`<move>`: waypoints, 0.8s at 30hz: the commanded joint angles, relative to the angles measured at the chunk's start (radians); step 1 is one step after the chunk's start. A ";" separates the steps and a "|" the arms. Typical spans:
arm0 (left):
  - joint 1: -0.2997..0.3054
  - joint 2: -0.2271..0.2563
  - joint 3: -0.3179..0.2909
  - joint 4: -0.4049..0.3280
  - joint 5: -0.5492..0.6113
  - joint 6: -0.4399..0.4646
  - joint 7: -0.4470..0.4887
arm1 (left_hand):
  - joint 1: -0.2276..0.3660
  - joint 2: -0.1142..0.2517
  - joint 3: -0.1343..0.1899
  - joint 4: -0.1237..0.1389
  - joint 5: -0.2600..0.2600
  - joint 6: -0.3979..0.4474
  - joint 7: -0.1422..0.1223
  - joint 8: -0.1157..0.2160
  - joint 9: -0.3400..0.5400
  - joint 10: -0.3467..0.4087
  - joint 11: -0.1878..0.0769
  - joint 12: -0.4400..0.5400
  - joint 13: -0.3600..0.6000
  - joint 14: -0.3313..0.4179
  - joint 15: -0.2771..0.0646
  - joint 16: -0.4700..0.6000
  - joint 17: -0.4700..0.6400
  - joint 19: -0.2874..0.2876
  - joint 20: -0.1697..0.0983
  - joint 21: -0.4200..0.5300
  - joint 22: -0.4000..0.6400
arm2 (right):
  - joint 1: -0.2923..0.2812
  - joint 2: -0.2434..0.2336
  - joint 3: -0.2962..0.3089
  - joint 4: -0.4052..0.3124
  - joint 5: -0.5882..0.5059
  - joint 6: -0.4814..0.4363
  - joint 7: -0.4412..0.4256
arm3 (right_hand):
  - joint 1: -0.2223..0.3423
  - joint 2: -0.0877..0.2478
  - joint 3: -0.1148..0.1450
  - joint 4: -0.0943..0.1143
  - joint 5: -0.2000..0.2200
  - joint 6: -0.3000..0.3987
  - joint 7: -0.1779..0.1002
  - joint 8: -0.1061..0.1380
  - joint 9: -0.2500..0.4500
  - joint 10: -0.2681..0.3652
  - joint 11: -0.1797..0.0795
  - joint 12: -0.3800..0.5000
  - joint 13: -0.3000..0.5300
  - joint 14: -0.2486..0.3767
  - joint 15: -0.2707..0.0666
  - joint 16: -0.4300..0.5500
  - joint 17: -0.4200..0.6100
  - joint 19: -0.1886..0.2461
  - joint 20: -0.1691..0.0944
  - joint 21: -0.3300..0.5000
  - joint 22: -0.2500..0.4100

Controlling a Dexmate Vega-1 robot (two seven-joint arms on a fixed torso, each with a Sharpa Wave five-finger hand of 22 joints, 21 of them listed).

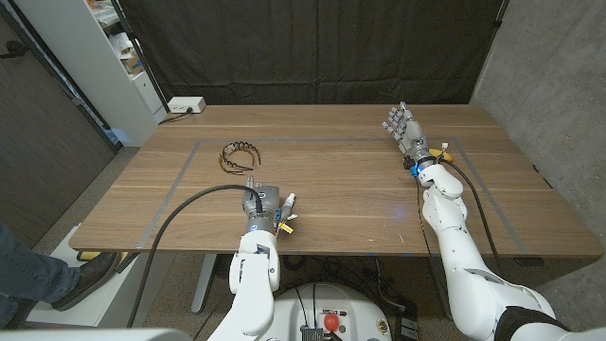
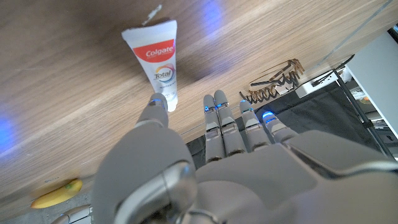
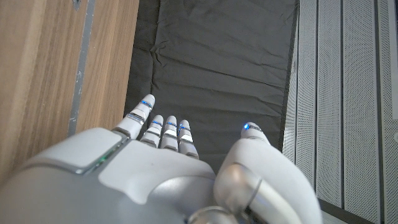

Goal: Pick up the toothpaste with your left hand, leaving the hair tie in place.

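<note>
STEP: approach/pre-grasp, by judgement; toothpaste [image 2: 155, 61] not yet lifted. Lies flat on worktop [image 1: 360, 204], near edge, just right of left hand [image 1: 262, 206].
NEXT: likely needs thumb & fingers closed round the tube, then a straight lift. Hair tie [image 1: 238, 156] sits well apart, further back & to the left; low risk of a knock.
LEFT HAND: part open, holds nothing; thumb tip at cap end of tube, contact unclear.
RIGHT HAND [image 1: 404, 129]: far right, spread apart, holds nothing.
</note>
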 commanded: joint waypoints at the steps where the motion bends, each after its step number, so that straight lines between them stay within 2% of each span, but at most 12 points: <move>1: -0.019 -0.002 0.008 0.009 -0.029 -0.007 -0.021 | 0.011 -0.004 -0.004 -0.003 0.005 0.001 -0.002 -0.003 0.004 0.004 0.005 -0.001 0.003 0.006 0.001 -0.004 0.003 0.003 0.005 -0.001 0.001 | 0.005 -0.001 0.009 0.011 -0.001 0.008 0.005 | -0.009 -0.001 0.000 0.000 0.003 0.007 -0.002 0.007 0.004 0.007 -0.001 0.005 0.002 0.007 0.003 0.007 0.003 0.004 0.006 0.000 0.005; 12: -0.019 0.001 0.020 0.012 -0.021 0.002 -0.040 | 0.014 -0.002 -0.005 -0.002 0.004 0.009 0.000 -0.005 0.004 0.012 0.009 -0.002 0.005 0.011 0.001 -0.003 0.004 0.005 0.007 -0.001 0.001 | -0.001 0.000 0.017 0.016 0.003 0.010 0.009 | -0.009 -0.001 -0.001 -0.001 0.004 0.007 -0.002 0.007 0.004 0.008 -0.001 0.005 0.002 0.007 0.003 0.007 0.003 0.004 0.007 0.000 0.005; 24: -0.010 -0.004 0.031 0.015 0.008 0.016 -0.040 | 0.028 0.006 0.000 -0.006 0.005 0.028 -0.003 -0.003 0.005 0.028 -0.008 -0.001 0.008 0.020 -0.001 -0.002 0.003 0.014 0.008 0.000 0.001 | -0.009 0.004 0.023 0.022 0.011 0.015 0.016 | -0.010 -0.001 -0.002 -0.002 0.004 0.007 -0.002 0.007 0.004 0.007 -0.002 0.004 0.002 0.007 0.003 0.006 0.003 0.004 0.007 0.000 0.005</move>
